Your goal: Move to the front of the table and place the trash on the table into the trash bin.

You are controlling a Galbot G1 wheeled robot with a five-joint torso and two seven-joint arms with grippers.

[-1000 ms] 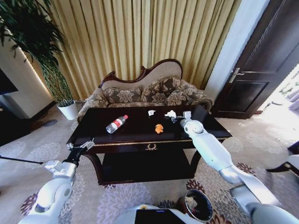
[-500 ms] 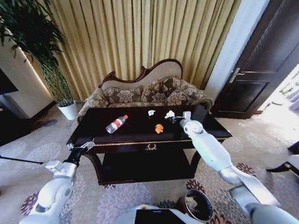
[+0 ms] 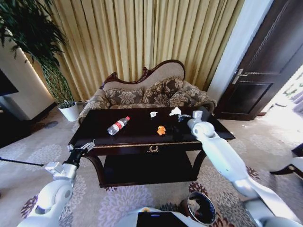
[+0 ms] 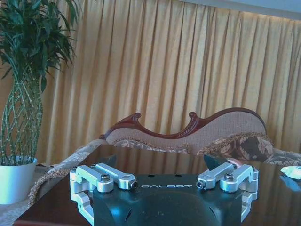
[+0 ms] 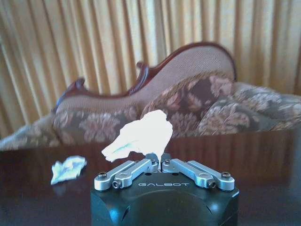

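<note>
The dark glossy table [image 3: 142, 142] stands in front of me. On its top lie a clear bottle [image 3: 118, 126] with a red label, an orange scrap [image 3: 161, 130] and a small white paper bit [image 3: 153, 114], [image 5: 68, 168]. My right gripper [image 3: 180, 116], [image 5: 157, 161] hovers over the table's far right part, shut on a white crumpled paper [image 3: 175, 111], [image 5: 138, 136] held clear of the top. My left gripper [image 3: 87, 145], [image 4: 164, 182] is open at the table's front left corner, holding nothing. The round dark trash bin [image 3: 201, 208] sits on the carpet near my base, to the right.
A patterned sofa [image 3: 147, 94] stands behind the table before gold curtains. A potted plant [image 3: 59, 90] is at the far left and a dark door [image 3: 265, 71] at the right. Open carpet lies on both sides of the table.
My right gripper has risen and shifted a little to the right, lifting the white crumpled paper off the table. The left arm has stayed put.
</note>
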